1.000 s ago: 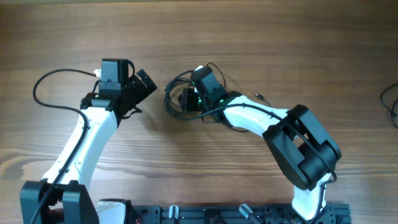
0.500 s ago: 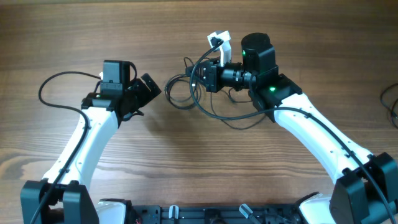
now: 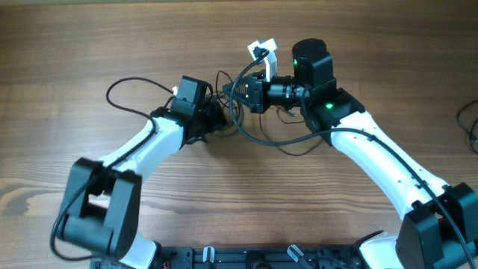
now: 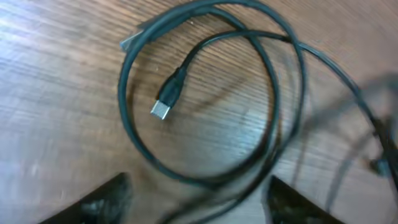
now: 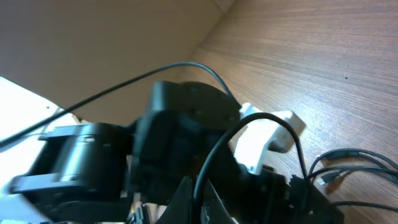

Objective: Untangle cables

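The cables (image 3: 280, 142) are thin black cords looped at the table's middle. In the left wrist view they form a round loop (image 4: 134, 134) on the wood, with a silver-tipped plug (image 4: 163, 109) inside it. My left gripper (image 3: 216, 119) is open low over the loop's left side. A strand runs between its fingers (image 4: 199, 182). My right gripper (image 3: 242, 93) is shut on one strand and holds it off the table. The right wrist view shows its fingers (image 5: 198, 190) pinching that cord (image 5: 249, 121), with loose plug ends (image 5: 329, 177) to the right.
The left arm's own thicker wire (image 3: 131, 82) arcs over the table at the left. Another dark cord (image 3: 470, 123) lies at the right table edge. The right gripper is well above the left one.
My left arm has swung right from the table's left side to the cable loop. My right gripper rose from the coil with a strand, then stayed nearly still.
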Robot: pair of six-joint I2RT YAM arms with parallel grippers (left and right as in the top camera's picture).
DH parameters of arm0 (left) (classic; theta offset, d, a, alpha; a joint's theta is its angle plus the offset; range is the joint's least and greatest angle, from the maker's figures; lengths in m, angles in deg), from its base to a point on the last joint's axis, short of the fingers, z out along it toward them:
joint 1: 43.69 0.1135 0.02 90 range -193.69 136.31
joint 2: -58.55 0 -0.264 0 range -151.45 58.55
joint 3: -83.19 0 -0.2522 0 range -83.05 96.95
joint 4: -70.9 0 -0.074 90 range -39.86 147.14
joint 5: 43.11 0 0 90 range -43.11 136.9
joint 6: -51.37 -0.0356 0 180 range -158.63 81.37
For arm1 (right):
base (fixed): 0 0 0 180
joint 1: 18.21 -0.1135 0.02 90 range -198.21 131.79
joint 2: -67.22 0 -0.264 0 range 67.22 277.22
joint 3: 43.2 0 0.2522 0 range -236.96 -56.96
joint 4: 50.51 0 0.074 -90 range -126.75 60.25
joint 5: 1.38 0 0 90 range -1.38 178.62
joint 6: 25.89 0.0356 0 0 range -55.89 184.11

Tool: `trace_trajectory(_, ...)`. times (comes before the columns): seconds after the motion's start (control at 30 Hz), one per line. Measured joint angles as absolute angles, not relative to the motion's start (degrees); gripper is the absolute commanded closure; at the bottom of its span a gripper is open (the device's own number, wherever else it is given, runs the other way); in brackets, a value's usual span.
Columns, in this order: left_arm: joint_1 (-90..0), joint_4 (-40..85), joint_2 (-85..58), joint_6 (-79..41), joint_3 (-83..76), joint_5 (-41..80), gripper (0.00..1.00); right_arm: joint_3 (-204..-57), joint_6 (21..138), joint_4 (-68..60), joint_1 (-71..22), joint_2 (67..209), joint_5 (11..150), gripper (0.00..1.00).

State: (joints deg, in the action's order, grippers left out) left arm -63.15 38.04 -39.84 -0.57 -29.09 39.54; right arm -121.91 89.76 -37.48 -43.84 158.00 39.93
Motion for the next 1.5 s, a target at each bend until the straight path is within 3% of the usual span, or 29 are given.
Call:
trace_trajectory(0.03, -63.2, 39.4, -41.3, -0.5, -29.1, 39.5, 0.96, -121.9, 89.7, -37.6, -43.2, 158.0, 39.3, 0.96)
trace_trajectory(0.17, -63.2, 41.0, -44.9, -0.6, -29.1, 39.7, 0.96, -121.9, 89.8, -37.6, -39.2, 157.7, 38.5, 0.96)
trace_trajectory(0.3, -62.9, 35.5, -44.9, -0.7, -27.7, 43.5, 0.96, -124.4, 90.3, -36.3, -26.9, 154.8, 39.0, 0.96)
trace_trajectory(0.43, -58.1, 29.3, -44.2, -0.6, -27.1, 48.9, 0.96, -133.8, 91.6, -22.6, -9.0, 152.1, 46.8, 0.96)
trace_trajectory(0.57, -51.0, 28.1, -44.1, -0.5, -26.9, 50.7, 0.96, -143.9, 87.0, -7.5, 3.2, 152.0, 52.8, 0.96)
trace_trajectory(0.83, -46.0, 27.7, -44.1, 1.6, -26.9, 51.8, 0.96, -151.9, 78.4, -3.7, 7.9, 151.6, 72.7, 0.95)
trace_trajectory(0.97, -46.0, 27.7, -44.1, 1.8, -26.9, 51.6, 0.96, -152.0, 74.0, -11.1, 7.9, 154.1, 72.9, 0.96)
trace_trajectory(1.17, -45.9, 27.4, -44.0, 2.1, -26.9, 51.5, 0.96, -152.0, 68.8, -41.2, 7.9, 157.2, 78.6, 0.96)
trace_trajectory(1.33, -45.9, 27.3, -44.0, 4.0, -26.9, 51.6, 0.96, -153.1, 58.7, -55.8, 7.9, 158.1, 85.9, 0.96)
trace_trajectory(1.5, -45.9, 27.3, -43.9, 4.4, -27.0, 51.5, 0.96, -173.2, 53.3, -52.0, 7.9, 174.4, 89.4, 0.96)
